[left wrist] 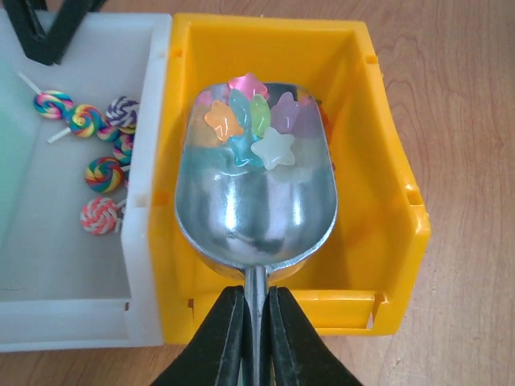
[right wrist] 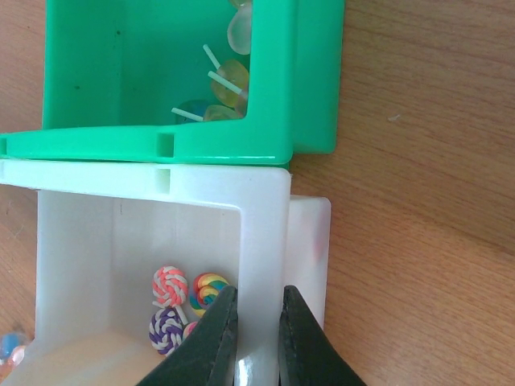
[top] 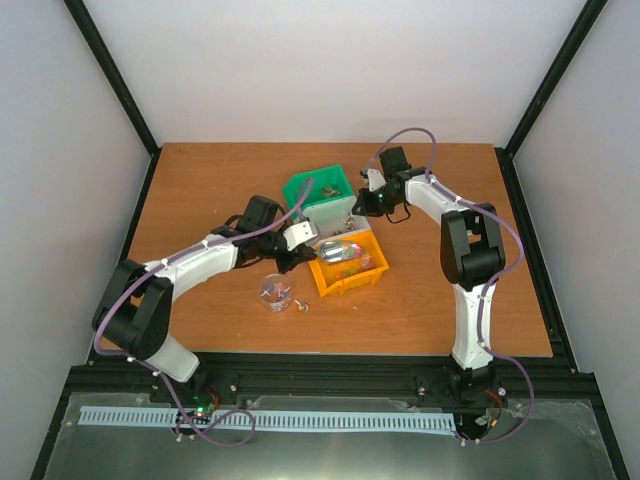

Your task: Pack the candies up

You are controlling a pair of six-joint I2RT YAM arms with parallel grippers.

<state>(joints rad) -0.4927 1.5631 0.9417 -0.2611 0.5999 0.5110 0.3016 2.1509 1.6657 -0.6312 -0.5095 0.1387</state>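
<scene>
My left gripper (left wrist: 256,296) is shut on the handle of a metal scoop (left wrist: 256,209). The scoop hangs over the orange bin (left wrist: 386,161) and holds several small star-shaped candies (left wrist: 253,121) in mixed pastel colours at its front. From above, the left gripper (top: 300,238) and scoop (top: 342,251) are at the orange bin (top: 345,285). My right gripper (right wrist: 257,304) is shut on the side wall of the white bin (right wrist: 261,233), one finger inside and one outside. It also shows in the top view (top: 374,203).
Swirl lollipops (left wrist: 100,173) lie in the white bin (left wrist: 153,96). The green bin (right wrist: 161,145) touches the white bin and holds a few stick sweets (right wrist: 221,80). A small clear round jar (top: 275,292) stands on the table, with a tiny loose piece (top: 302,305) beside it.
</scene>
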